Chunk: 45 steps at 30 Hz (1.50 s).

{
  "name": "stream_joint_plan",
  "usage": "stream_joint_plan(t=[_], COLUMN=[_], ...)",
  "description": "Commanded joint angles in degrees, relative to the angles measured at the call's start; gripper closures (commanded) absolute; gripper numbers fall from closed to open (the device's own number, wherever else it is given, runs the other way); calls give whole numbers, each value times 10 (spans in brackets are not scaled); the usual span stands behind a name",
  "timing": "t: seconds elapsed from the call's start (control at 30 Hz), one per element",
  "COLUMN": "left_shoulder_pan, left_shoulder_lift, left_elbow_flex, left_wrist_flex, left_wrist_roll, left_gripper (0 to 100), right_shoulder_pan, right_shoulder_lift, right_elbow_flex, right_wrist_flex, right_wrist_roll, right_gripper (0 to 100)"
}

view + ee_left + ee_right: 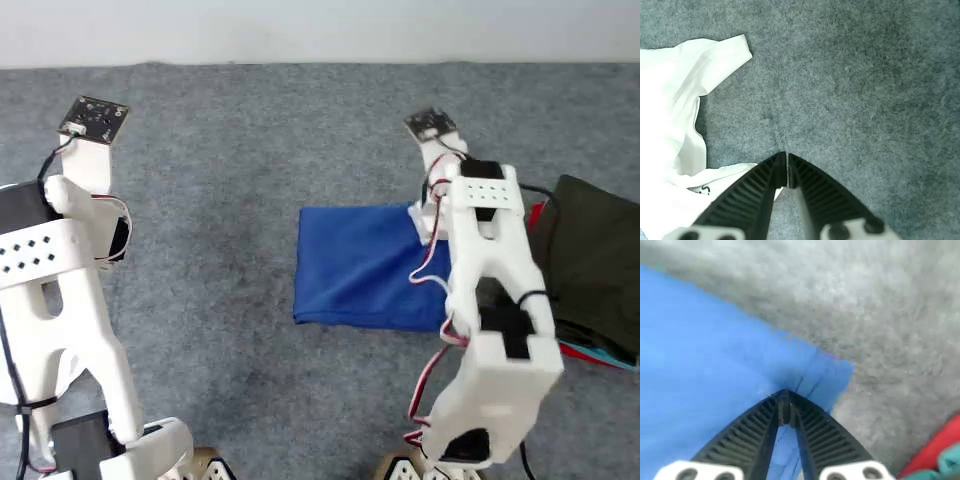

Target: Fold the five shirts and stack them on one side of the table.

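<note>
Grey carpeted worktop point(220, 150). Left tool point(787, 159) closed, holding nothing, over bare carpet just beside white shirt point(675, 100). Blue shirt point(355, 265) lies folded mid-worktop. Right tool point(785, 399) closed at its far corner, seemingly pinching cloth. Dark shirt point(590, 250) tops a heap at right edge. Fabric likely light, limp: grip corners, hems.

Grey felt-like table cover point(220, 180) throughout; plain white wall point(300, 30) along far edge.
</note>
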State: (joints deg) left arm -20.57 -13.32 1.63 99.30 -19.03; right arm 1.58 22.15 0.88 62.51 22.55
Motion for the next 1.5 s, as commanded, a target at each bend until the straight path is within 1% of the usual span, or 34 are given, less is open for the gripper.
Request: stream_joint_plan(t=[0.0, 0.13, 0.27, 0.37, 0.47, 0.57, 0.73, 0.83, 0.93, 1.03, 1.13, 1.23, 1.3, 1.37, 1.47], left_shoulder_pan=[-1, -1, -1, -1, -1, -3, -2, -2, -3, -3, -2, -2, -2, -2, -2], left_shoulder_lift=[-26, -26, -26, -27, -27, -27, -27, -27, -27, -27, -27, -27, -27, -27, -27], left_elbow_flex=[-4, -4, -4, -4, -5, -5, -5, -5, -3, -3, -3, -3, -3, -3, -3], left_wrist_flex=[7, 7, 7, 7, 7, 7, 7, 7, 11, 11, 11, 11, 11, 11, 11], left_wrist_roll=[-4, -4, -4, -4, -4, -4, -4, -4, -4, -4, -4, -4, -4, -3, -3], left_gripper=[986, 986, 986, 986, 986, 986, 986, 986, 986, 986, 986, 986, 986, 986, 986], right_shoulder_pan=[16, 0, -22, -41, -51, -49, -35, -24, -26, -29, -31, -55, -80, -99, -98], right_shoulder_lift=[44, 47, 22, 16, 17, 27, 95, 124, 114, 80, 29, -25, -52, -72, -85], right_elbow_flex=[-36, -109, -217, -287, -305, -291, -267, -270, -270, -265, -238, -174, -117, -48, 48], right_wrist_flex=[-12, 78, 160, 202, 215, 234, 277, 333, 378, 400, 401, 400, 393, 364, 303], right_wrist_roll=[2, -4, -46, -52, -52, -51, -49, -51, -51, -49, -49, -47, -32, -26, -22], right_gripper=[989, 989, 989, 989, 989, 989, 989, 989, 989, 989, 989, 989, 989, 989, 989])
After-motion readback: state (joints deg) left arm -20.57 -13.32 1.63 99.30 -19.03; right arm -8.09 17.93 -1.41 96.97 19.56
